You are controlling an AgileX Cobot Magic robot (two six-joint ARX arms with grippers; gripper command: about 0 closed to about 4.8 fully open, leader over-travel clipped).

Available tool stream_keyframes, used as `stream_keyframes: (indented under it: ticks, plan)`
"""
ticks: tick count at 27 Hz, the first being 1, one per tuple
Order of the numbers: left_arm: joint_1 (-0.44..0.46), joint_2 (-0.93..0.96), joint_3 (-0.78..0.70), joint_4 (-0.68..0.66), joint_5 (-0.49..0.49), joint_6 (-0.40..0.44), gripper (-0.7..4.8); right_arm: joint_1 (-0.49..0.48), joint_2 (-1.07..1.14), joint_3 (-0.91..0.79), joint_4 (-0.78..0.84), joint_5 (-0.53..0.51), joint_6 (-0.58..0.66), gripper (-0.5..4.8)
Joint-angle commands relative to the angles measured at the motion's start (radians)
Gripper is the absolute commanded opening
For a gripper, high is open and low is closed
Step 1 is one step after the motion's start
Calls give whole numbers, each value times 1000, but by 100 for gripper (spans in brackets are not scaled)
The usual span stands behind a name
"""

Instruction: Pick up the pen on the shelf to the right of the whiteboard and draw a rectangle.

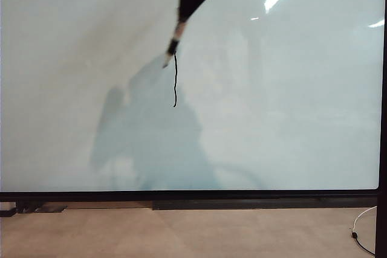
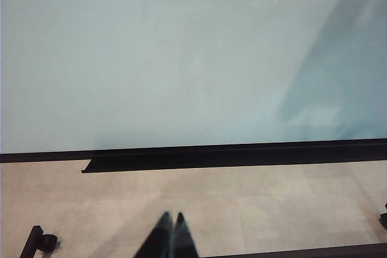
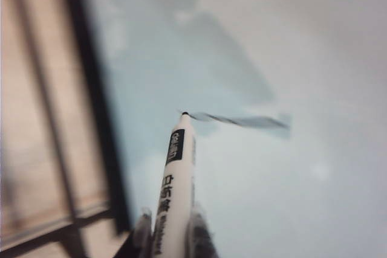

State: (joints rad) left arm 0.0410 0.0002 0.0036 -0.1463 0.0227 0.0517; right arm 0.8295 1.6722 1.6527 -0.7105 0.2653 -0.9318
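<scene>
Right gripper pinching my pen | tip down-left at stroke top | whiteboard bare around | left gripper pressed together, low.

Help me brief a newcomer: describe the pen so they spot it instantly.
Find the large whiteboard; near its upper middle the right gripper reaches down, shut on the pen. It is a slim white barrel with a black band, its tip at the top of the only black line.

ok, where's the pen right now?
Exterior view: the pen is upper centre on the whiteboard, held by the right gripper, tip beside the black line's top.
</scene>
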Motion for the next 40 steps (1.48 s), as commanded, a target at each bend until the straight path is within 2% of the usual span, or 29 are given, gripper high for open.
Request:
stream_keyframes:
  ticks: [1, 7, 11, 14, 18, 23, 26, 30, 33, 34, 40]
  plan:
    - [0, 0, 4, 12, 0, 0, -5, 2, -6, 0, -76, -84, 54, -5]
    - [0, 0, 3, 12, 0, 0, -5, -44, -13, -65, -70, -93, 116, -6]
    - [0, 0, 4, 12, 0, 0, -5, -103, -56, -175, 29, -208, 180, -6]
    - [0, 0, 4, 12, 0, 0, -5, -167, -117, -280, 199, -365, 302, -6]
    - [0, 0, 4, 12, 0, 0, -5, -222, -204, -442, 475, -505, 463, -6]
    - [0, 0, 4, 12, 0, 0, -5, -238, -270, -626, 832, -541, 606, -5]
    - [0, 0, 4, 12, 0, 0, -5, -261, -262, -702, 1018, -605, 729, -6]
    - [0, 0, 4, 12, 0, 0, -5, -276, -251, -790, 1259, -591, 845, -6]
    - [0, 0, 3, 12, 0, 0, -5, -298, -231, -830, 1366, -585, 919, -5]
    - [0, 0, 4, 13, 0, 0, -5, -320, -206, -839, 1425, -628, 975, -6]
    - [0, 0, 4, 12, 0, 0, -5, -368, -80, -843, 1621, -743, 1117, -5]
